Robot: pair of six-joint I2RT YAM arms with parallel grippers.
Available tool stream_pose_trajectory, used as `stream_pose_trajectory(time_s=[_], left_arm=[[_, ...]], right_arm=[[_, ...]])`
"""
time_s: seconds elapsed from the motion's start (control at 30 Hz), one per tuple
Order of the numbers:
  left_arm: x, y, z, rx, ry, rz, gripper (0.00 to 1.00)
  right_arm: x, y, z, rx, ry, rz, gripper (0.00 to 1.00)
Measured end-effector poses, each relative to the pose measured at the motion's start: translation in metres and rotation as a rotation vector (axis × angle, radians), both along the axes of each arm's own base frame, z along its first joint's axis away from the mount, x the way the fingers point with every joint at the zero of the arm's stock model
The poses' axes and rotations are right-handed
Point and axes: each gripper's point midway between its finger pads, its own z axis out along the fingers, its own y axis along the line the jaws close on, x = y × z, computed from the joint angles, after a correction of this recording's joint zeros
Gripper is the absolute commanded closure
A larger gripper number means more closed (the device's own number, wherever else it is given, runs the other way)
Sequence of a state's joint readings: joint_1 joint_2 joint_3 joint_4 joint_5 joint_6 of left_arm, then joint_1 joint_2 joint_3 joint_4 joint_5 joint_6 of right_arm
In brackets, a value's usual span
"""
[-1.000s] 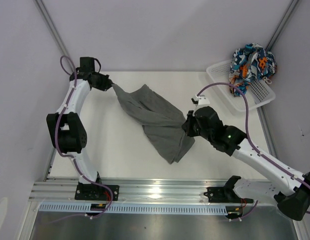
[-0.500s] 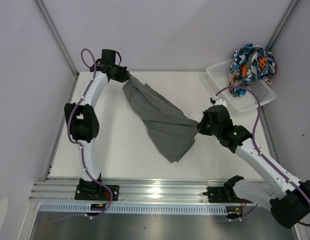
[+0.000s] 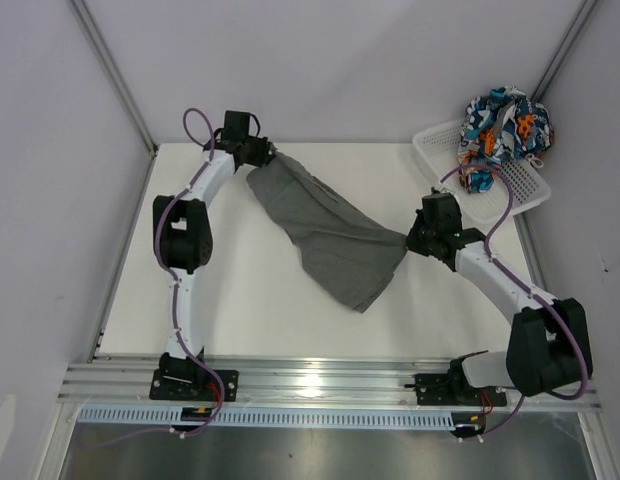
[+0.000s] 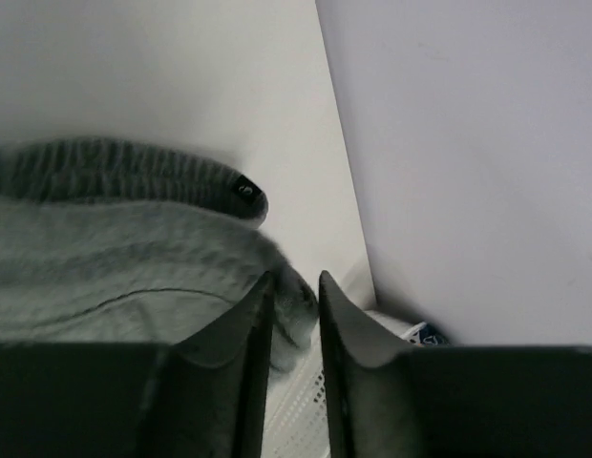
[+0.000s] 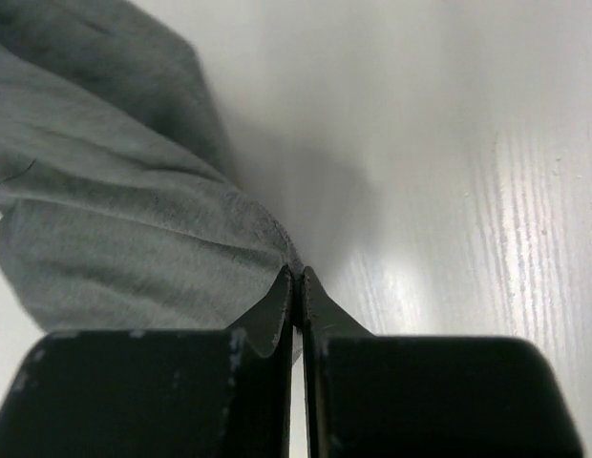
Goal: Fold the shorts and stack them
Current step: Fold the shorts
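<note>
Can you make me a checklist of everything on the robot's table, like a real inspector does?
Surface: white table, smooth, with a shiny patch near the front.
Job's things: dark grey shorts stretched out unfolded between the two arms; patterned shorts bunched up at the basket's far end.
Clutter: white mesh basket at the table's far right corner.
Tools: left tool has its jaws a little apart at the grey cloth's edge; right tool is pinched shut on the grey shorts.
Cables: purple cables loop along both arms.
Surroundings: pale walls, metal frame posts, a metal rail at the near edge.
</note>
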State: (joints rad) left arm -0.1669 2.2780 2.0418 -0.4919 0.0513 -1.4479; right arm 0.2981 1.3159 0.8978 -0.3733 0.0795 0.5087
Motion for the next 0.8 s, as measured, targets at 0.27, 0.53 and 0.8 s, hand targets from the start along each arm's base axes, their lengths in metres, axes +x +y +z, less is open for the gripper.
stream_pose_trajectory(time_s=[0.27, 0.53, 0.8], left_arm=[[0.034, -0.007, -0.020, 0.019, -0.082, -0.017, 0.01], [0.028, 0.025, -0.002, 0.160, -0.127, -0.078, 0.01], [-0.019, 0.090, 0.029, 0.349, -0.123, -0.130, 0.01]], right_arm=[[0.025, -0.034, -0.054, -0.025, 0.106, -0.166, 0.90], [0.026, -0.049, -0.062, -0.060, 0.130, -0.227, 0.31], [0.008, -0.006, -0.012, -0.075, 0.009, -0.062, 0.40]])
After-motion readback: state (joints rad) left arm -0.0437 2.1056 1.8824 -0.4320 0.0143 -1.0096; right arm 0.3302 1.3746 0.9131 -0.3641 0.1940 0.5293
